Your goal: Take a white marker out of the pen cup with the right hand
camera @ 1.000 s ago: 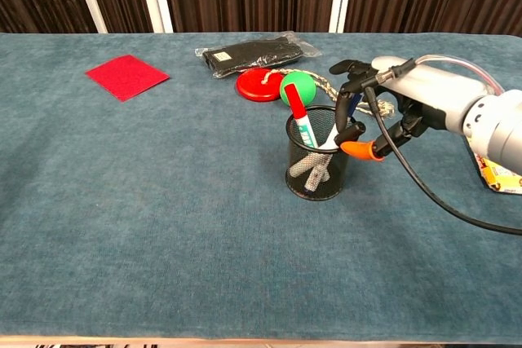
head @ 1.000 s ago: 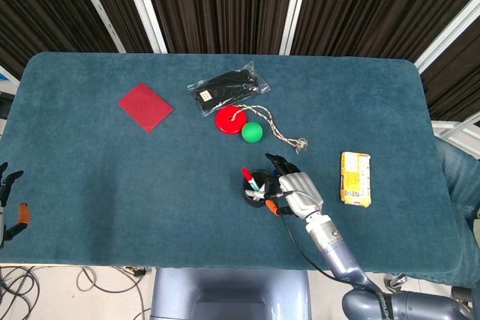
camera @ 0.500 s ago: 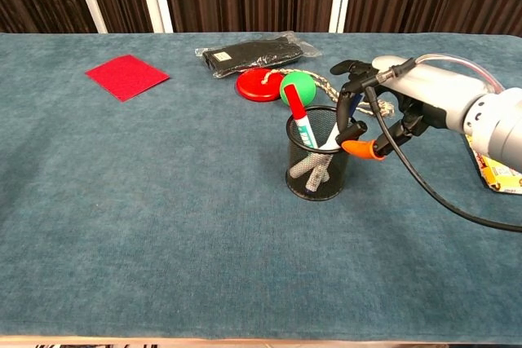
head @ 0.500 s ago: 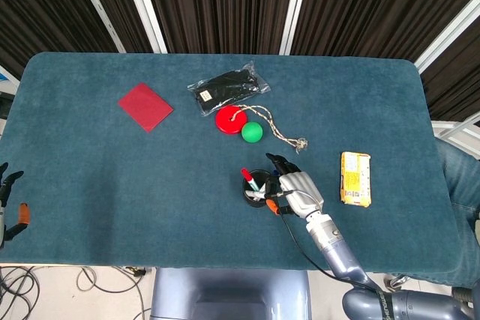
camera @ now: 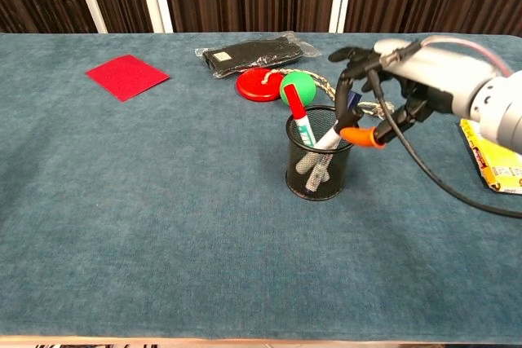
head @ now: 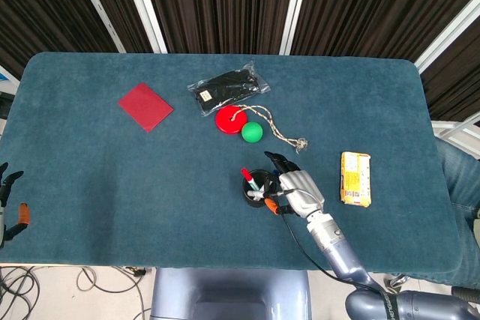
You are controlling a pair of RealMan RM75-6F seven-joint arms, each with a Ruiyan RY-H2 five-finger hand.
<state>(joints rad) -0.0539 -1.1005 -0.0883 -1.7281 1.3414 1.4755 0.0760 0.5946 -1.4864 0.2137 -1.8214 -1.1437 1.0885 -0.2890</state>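
The black mesh pen cup [camera: 317,164] [head: 254,189] stands near the table's front middle. In it a white marker with a red cap [camera: 299,120] leans left, and a white marker with a blue cap [camera: 333,135] leans right. My right hand [camera: 405,81] [head: 298,189] is at the cup's right rim. Its dark fingers [camera: 351,58] curl over a third, plain white marker and its orange thumb tip presses against the marker's body, pinching it. My left hand [head: 9,198] hangs off the table's front left edge, fingers apart, holding nothing.
Behind the cup lie a green ball [camera: 297,85], a red disc [camera: 258,84] with a rope [head: 283,135], and a black packet [camera: 252,53]. A red square [camera: 127,76] lies at the far left, a yellow packet [head: 355,177] to the right.
My right hand has risen a little and shifted slightly right, its thumb now higher against the plain white marker. The cup and the left hand have not moved.
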